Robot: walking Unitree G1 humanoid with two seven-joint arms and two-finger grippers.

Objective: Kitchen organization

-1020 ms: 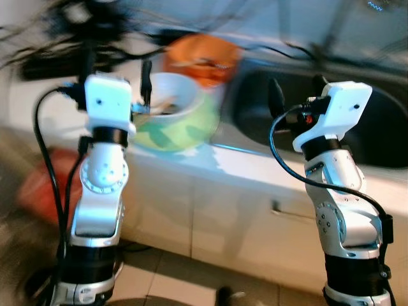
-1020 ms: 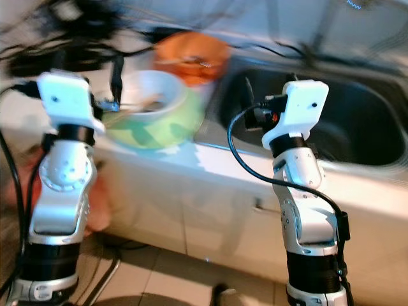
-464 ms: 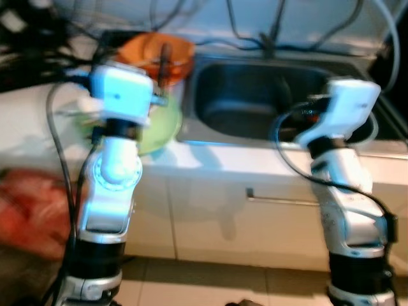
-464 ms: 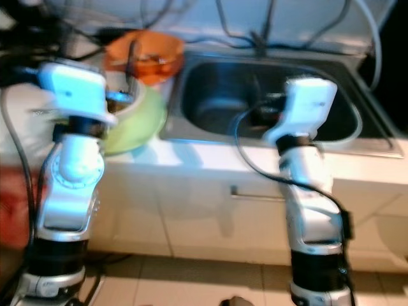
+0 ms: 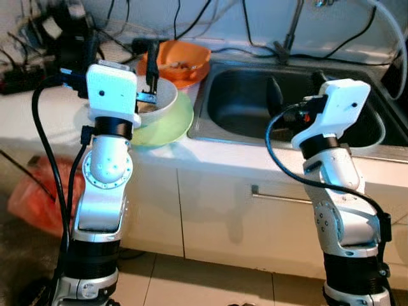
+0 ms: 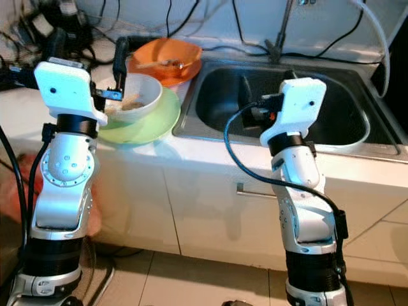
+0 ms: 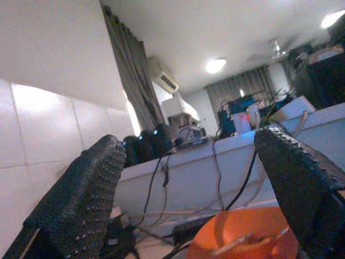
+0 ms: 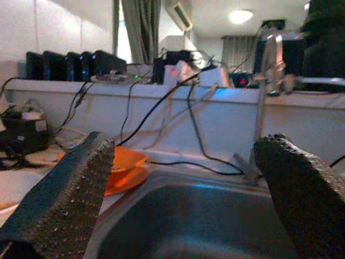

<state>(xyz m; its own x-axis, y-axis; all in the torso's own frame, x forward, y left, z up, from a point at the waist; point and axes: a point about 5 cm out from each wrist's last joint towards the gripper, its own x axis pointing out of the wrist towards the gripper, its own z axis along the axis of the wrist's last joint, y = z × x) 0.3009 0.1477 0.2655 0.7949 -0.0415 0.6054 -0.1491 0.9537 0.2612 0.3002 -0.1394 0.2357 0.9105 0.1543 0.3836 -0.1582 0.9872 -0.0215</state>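
On the white counter (image 5: 38, 108) an orange bowl (image 5: 178, 61) with scraps in it stands beside the steel sink (image 5: 252, 105). In front of it a white bowl (image 5: 159, 97) with brown bits rests in a green dish (image 5: 171, 125). My left gripper (image 7: 188, 143) is raised over these dishes, open and holding nothing; one black finger (image 5: 152, 64) stands above the white bowl's rim. My right gripper (image 8: 183, 143) hovers open over the sink basin, one finger (image 5: 274, 95) dark against the steel, and also holds nothing.
A faucet (image 5: 291, 32) rises behind the sink. Cables and power strips (image 5: 44, 32) crowd the counter's back left. A red plastic bag (image 5: 32, 197) lies on the floor at left. White cabinet fronts with a handle (image 5: 280, 196) stand below the counter, tiled floor beneath.
The whole picture has swung and sharpened from heavy blur, so the camera moved. Both arms keep the same raised pose with fingers apart; nothing was taken hold of.
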